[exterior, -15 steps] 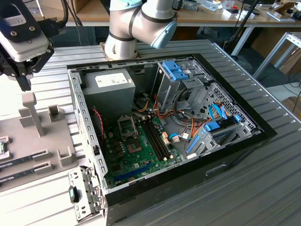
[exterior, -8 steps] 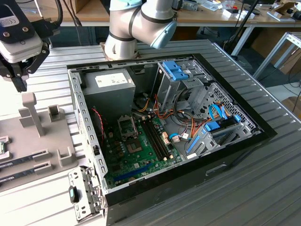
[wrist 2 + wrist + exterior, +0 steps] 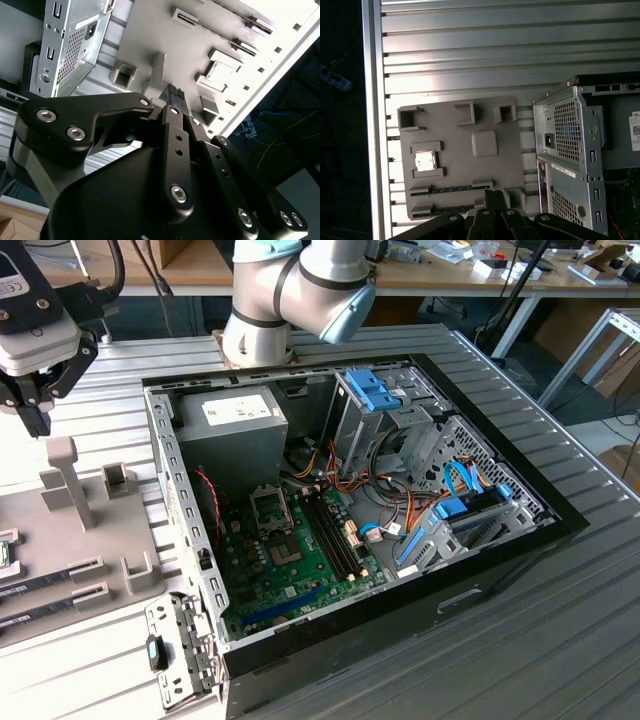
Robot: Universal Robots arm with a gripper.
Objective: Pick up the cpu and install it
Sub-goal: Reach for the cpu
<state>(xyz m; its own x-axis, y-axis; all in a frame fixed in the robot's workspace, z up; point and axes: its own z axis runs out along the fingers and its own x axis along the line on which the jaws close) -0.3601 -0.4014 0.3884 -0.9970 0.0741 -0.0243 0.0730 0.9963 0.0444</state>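
The cpu point(image 3: 425, 161), a small silvery square with a green rim, lies flat in a raised holder on the grey fixture plate point(image 3: 460, 130) beside the computer case. My gripper point(image 3: 38, 423) hangs well above that plate at the exterior view's left, off to one side of the cpu. Both wrist views show its black fingers pressed together with nothing between them, gripper point(image 3: 172, 95) and gripper point(image 3: 493, 195). Inside the open case, the green motherboard point(image 3: 300, 575) lies flat with its cpu socket point(image 3: 270, 508) near the power supply.
Two long memory sticks point(image 3: 50, 582) sit in slots on the fixture plate point(image 3: 100, 550), and grey posts point(image 3: 65, 480) rise from it. The case's metal wall point(image 3: 175, 500) stands between plate and motherboard. Power supply point(image 3: 230, 418), drive cages point(image 3: 385, 405) and cables crowd the case.
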